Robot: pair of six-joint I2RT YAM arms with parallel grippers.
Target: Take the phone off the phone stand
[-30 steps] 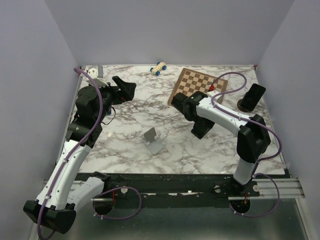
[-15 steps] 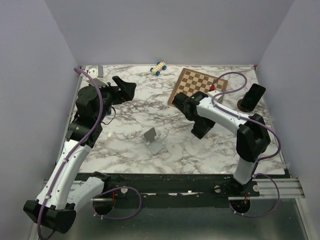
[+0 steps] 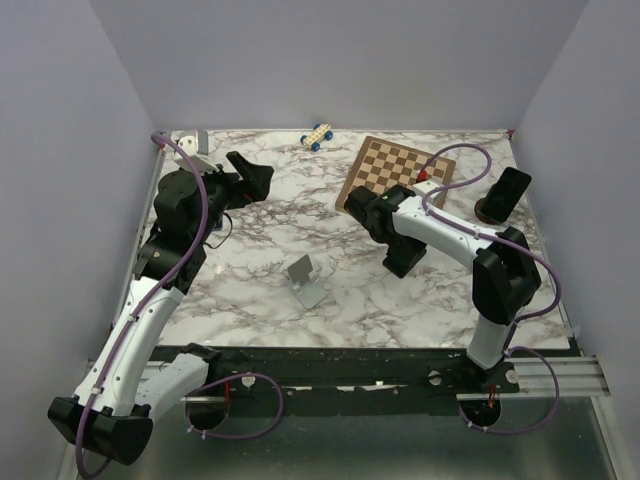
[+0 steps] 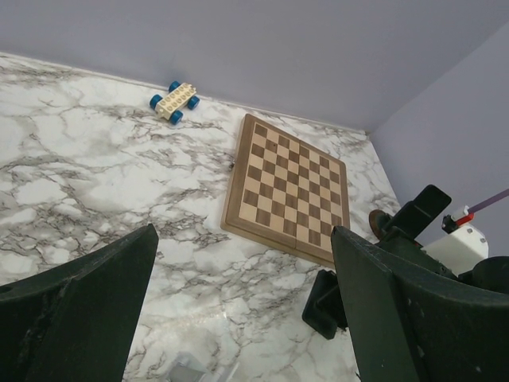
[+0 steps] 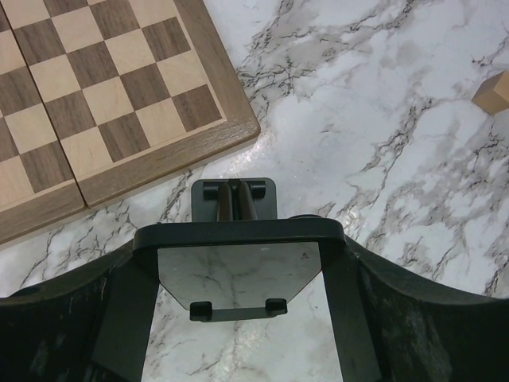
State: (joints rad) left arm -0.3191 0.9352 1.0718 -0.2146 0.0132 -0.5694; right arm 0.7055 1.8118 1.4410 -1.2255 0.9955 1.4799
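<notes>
While phone (image 3: pixel 512 188) sits in stand (image 3: pixel 488 212), left gripper (image 4: pixel 242 232) gapes; right gripper (image 5: pixel 238 239) closure unclear.

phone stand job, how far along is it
Not yet lifted: the phone leans on its black stand by the chessboard. In hand: the right tool is at the phone's sides, whether closed on it unclear; the left tool is open, far off. Still to do: lift the phone off.

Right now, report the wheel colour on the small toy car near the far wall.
Blue wheels on the cream toy car; clearest in the left wrist view.
</notes>
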